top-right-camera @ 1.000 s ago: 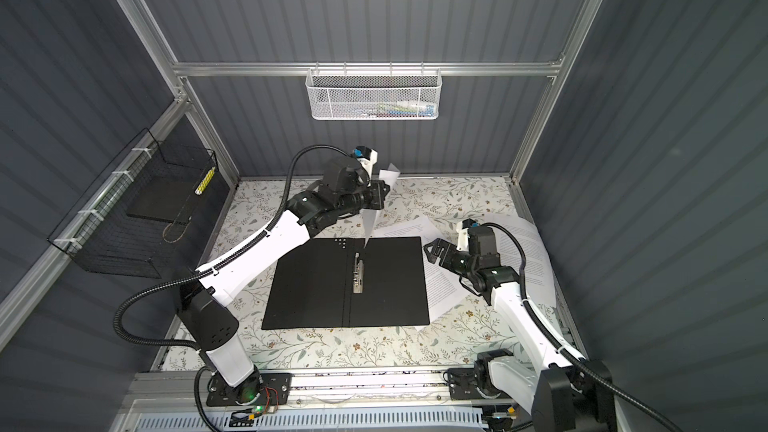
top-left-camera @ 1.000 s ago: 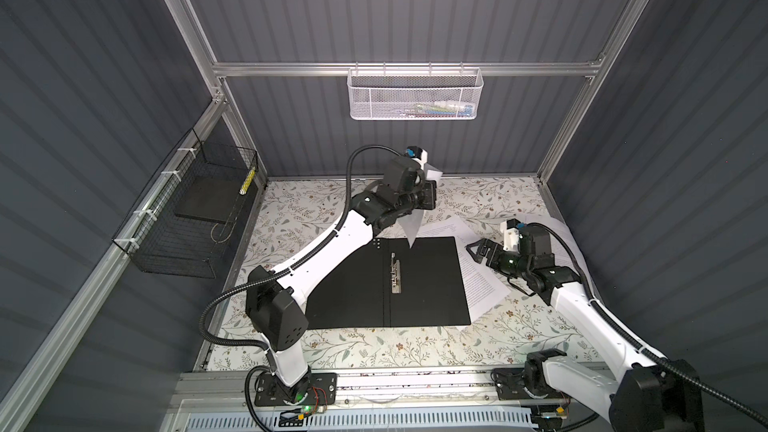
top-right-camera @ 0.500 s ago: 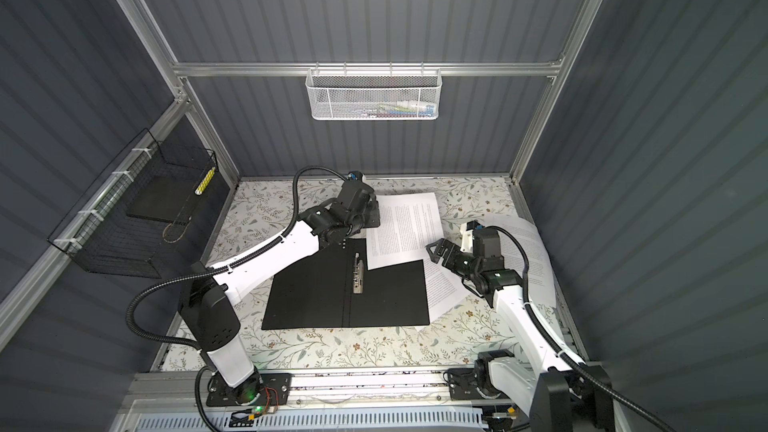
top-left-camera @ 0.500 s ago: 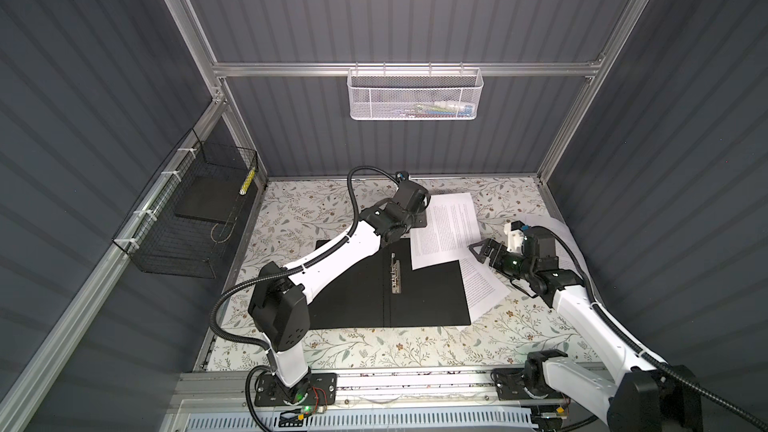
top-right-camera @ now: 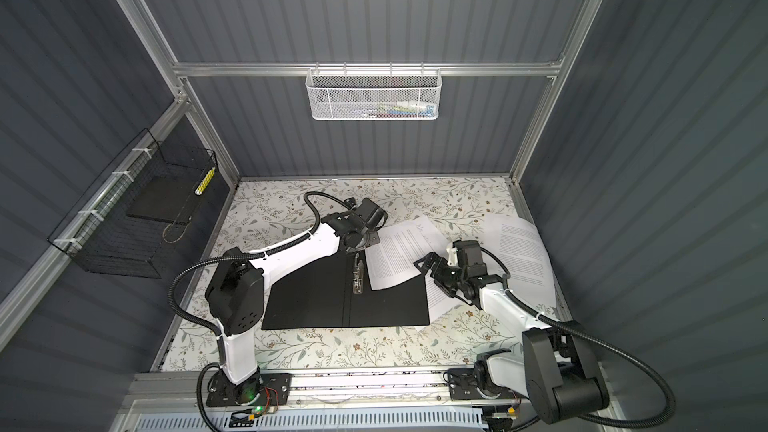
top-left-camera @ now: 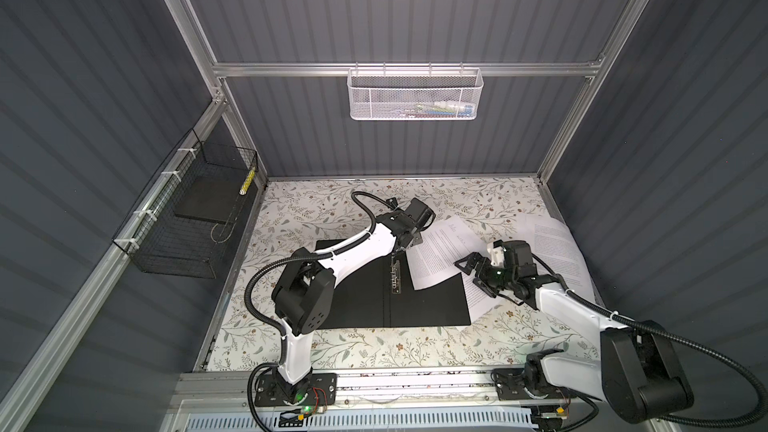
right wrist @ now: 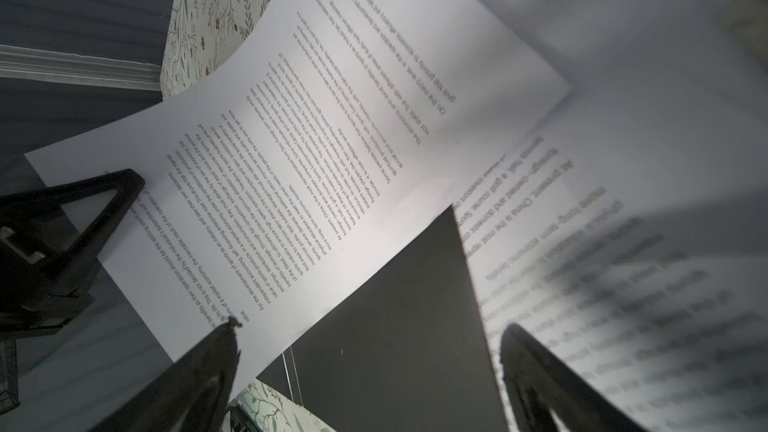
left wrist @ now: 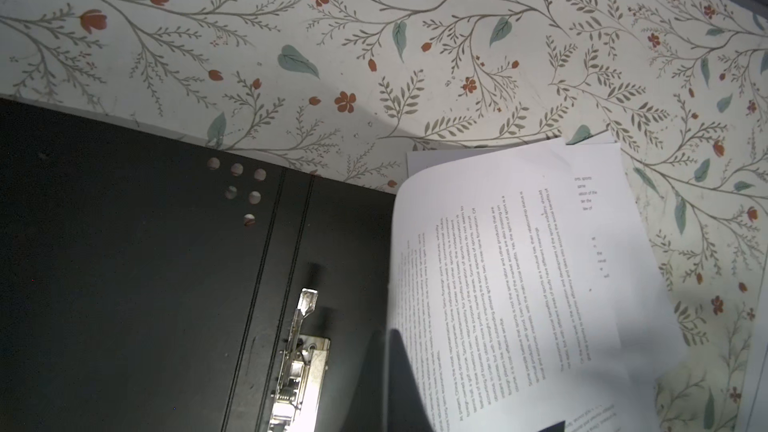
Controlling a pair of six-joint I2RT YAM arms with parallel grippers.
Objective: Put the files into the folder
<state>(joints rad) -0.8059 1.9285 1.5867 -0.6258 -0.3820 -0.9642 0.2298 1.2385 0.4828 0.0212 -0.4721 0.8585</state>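
We see the left gripper (top-left-camera: 409,241) clamped on the edge of one printed sheet (top-left-camera: 440,257), which lies aslant over the far right corner of the open folder (top-left-camera: 428,305). Our right gripper (top-left-camera: 468,272) hovers, fingers spread wide, at the folder's right edge, above other files (top-left-camera: 484,305).

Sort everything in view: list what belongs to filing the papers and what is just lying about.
Job: open black flat folder with metal spine clip; white printed paper sheets.
Lying about: white mesh wall basket; black wire basket holding dark grey slab.
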